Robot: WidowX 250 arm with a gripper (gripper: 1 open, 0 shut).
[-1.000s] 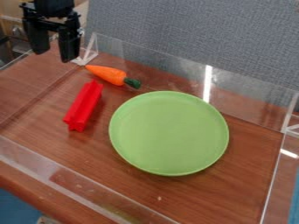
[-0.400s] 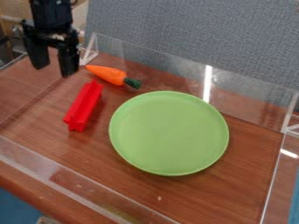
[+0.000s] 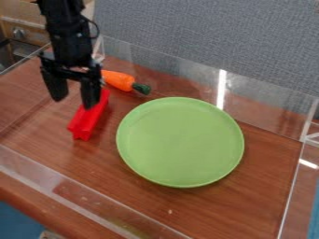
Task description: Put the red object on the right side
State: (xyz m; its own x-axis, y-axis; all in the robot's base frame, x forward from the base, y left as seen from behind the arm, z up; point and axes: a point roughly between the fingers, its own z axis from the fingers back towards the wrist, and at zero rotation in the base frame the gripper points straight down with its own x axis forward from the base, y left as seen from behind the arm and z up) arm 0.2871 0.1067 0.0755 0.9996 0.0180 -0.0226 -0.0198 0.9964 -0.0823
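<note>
The red object (image 3: 86, 119) is a bright red ridged bar lying on the wooden table, left of the green plate (image 3: 181, 141). My gripper (image 3: 73, 93) hangs right over the bar's far end, its two black fingers (image 3: 56, 85) spread open and pointing down, with nothing between them. The far end of the bar is partly hidden behind the fingers. I cannot tell whether the fingertips touch the bar.
An orange carrot toy (image 3: 118, 80) with a dark green tip lies just behind and right of the gripper. Clear acrylic walls (image 3: 225, 86) fence the table at the back, left and front. Bare wood (image 3: 281, 149) lies right of the plate.
The gripper has moved from the back left corner forward, right and down until it stands over the red bar's far end. Its jaws stayed open. Bar, carrot and plate have not moved.
</note>
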